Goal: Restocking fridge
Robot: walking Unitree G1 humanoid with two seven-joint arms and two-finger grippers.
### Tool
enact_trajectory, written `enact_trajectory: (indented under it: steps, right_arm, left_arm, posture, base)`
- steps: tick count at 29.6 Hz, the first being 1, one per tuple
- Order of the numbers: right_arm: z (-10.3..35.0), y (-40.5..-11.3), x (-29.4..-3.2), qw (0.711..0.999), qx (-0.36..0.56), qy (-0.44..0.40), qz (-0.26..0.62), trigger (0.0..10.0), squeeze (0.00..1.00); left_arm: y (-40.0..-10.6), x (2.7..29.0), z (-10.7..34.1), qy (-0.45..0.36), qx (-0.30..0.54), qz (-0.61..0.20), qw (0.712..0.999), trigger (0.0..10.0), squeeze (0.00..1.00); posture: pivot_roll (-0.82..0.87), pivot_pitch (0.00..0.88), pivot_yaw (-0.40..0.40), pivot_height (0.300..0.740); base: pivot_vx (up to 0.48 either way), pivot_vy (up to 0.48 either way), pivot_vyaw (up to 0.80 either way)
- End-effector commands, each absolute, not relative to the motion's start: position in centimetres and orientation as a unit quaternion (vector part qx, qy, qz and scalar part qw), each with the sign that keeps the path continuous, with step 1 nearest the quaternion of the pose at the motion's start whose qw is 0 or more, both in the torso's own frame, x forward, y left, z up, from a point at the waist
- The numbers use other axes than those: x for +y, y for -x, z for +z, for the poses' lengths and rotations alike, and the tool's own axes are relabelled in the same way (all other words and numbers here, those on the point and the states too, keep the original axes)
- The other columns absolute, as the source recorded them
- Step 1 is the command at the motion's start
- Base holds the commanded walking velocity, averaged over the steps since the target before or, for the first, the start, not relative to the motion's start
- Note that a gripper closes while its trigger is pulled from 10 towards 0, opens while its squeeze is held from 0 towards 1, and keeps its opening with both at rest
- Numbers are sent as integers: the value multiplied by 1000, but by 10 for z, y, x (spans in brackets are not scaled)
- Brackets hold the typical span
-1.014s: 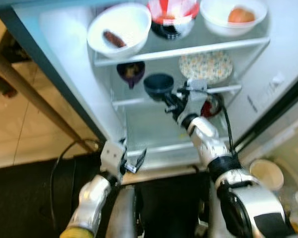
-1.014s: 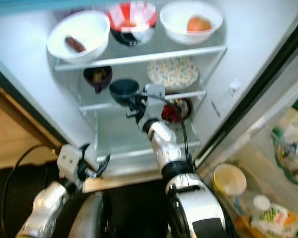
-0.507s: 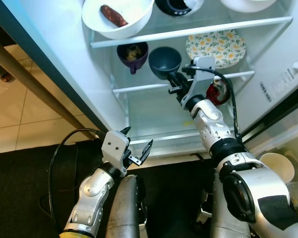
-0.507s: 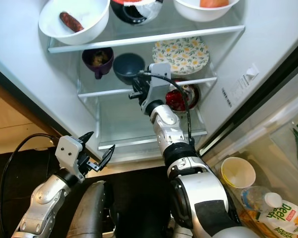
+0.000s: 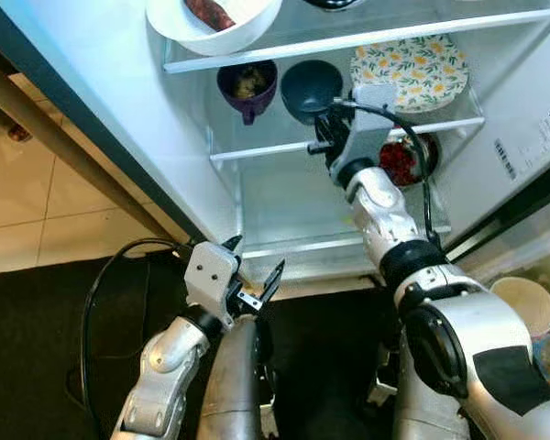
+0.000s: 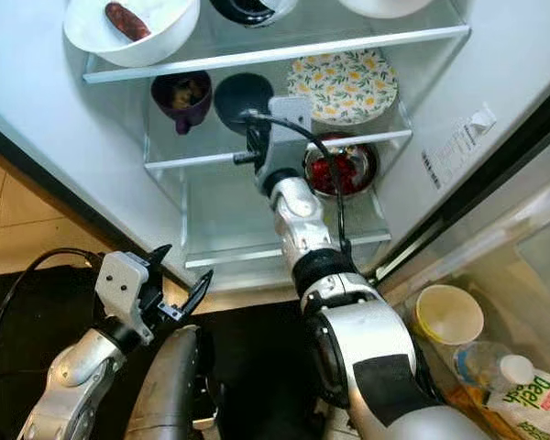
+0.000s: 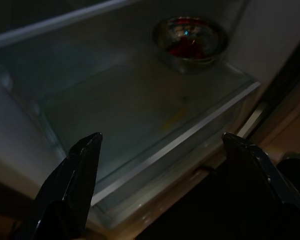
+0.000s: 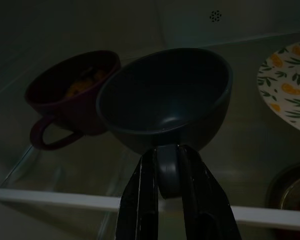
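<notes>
Middle shelf (image 5: 348, 139), left to right: mug (image 5: 247, 87), cup (image 5: 310, 89), plate (image 5: 411, 73); metal bowl (image 5: 405, 159) on the shelf beneath.

right hand (image 8: 167, 187) carried dark bowl (image 8: 165, 97) deeper onto middle shelf (image 6: 257, 151)

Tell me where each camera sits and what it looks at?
Left eye view: head, looking down into the fridge; both silver arms show.
Right eye view: head, same scene, plus a yellow cup by the door.
Left wrist view: left end effector, open, facing the bowl of red food.
Right wrist view: right end effector, gripping the dark blue cup beside the purple mug.
Shared: the bowl of red food.
</notes>
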State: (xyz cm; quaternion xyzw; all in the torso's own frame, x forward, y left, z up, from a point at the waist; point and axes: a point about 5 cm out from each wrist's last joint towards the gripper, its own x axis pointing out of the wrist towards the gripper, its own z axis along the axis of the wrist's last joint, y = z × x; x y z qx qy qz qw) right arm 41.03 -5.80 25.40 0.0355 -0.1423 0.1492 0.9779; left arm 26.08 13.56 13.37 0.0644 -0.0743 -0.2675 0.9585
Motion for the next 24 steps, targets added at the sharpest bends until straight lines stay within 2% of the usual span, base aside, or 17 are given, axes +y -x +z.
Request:
enact_trajectory:
  steps: [1, 4, 5, 6, 9, 10, 16, 17, 18, 20, 21, 24]
  right_arm:
    - [241, -409, -52, 981, -118, -31, 153, 10000, 0]
    - [246, -409, -50, 981, -125, -26, 144, 10000, 0]
    - [250, -410, -49, 981, -128, -27, 140, 10000, 31]
    - [252, -410, -49, 982, -130, -26, 136, 10000, 314]
    - [253, -410, -49, 982, -131, -27, 135, 10000, 314]
    - [254, -410, -50, 982, -135, -26, 128, 10000, 1000]
    - [260, -411, -59, 980, -153, -55, 116, 10000, 1000]
    - [262, -412, -62, 978, -162, -60, 115, 10000, 600]
    - [265, -412, -66, 976, -172, -66, 116, 10000, 133]
    - [266, -412, -68, 975, -177, -69, 116, 10000, 133]
    - [269, -412, -79, 971, -194, -81, 116, 10000, 0]
    - [270, -411, -82, 969, -201, -85, 116, 10000, 0]
  left_arm:
    - [-255, 138, 128, -64, -56, -271, 959, 10000, 0]
    - [-254, 137, 129, -63, -55, -270, 959, 10000, 0]
    - [-254, 136, 129, -62, -55, -270, 959, 10000, 0]
    - [-253, 135, 130, -61, -54, -270, 959, 10000, 0]
    - [-253, 135, 130, -60, -53, -270, 960, 10000, 0]
    - [-253, 134, 130, -59, -54, -269, 960, 10000, 0]
    - [-256, 130, 131, -55, -52, -272, 959, 10000, 0]
    - [-256, 129, 132, -53, -53, -274, 959, 10000, 0]
    - [-257, 127, 132, -52, -54, -276, 958, 10000, 0]
    - [-258, 126, 133, -51, -55, -278, 958, 10000, 0]
    - [-262, 124, 134, -49, -59, -280, 957, 10000, 0]
    - [-263, 124, 135, -49, -60, -280, 957, 10000, 0]
  posture:
    - [225, 520, 104, 580]
    - [226, 518, 99, 580]
    - [224, 516, 96, 580]
    - [224, 514, 94, 580]
    - [224, 514, 94, 580]
    - [219, 509, 92, 580]
    - [200, 497, 92, 580]
    - [198, 492, 92, 580]
    - [191, 482, 89, 580]
    - [189, 477, 88, 580]
    - [176, 458, 83, 580]
    - [173, 455, 82, 580]
  base:
    - [0, 0, 0]
    - [0, 0, 0]
    - [0, 0, 0]
    - [0, 0, 0]
    - [0, 0, 0]
    - [0, 0, 0]
    - [0, 0, 0]
    - [0, 0, 0]
    - [0, 0, 0]
    - [0, 0, 0]
    - [0, 0, 0]
    - [0, 0, 0]
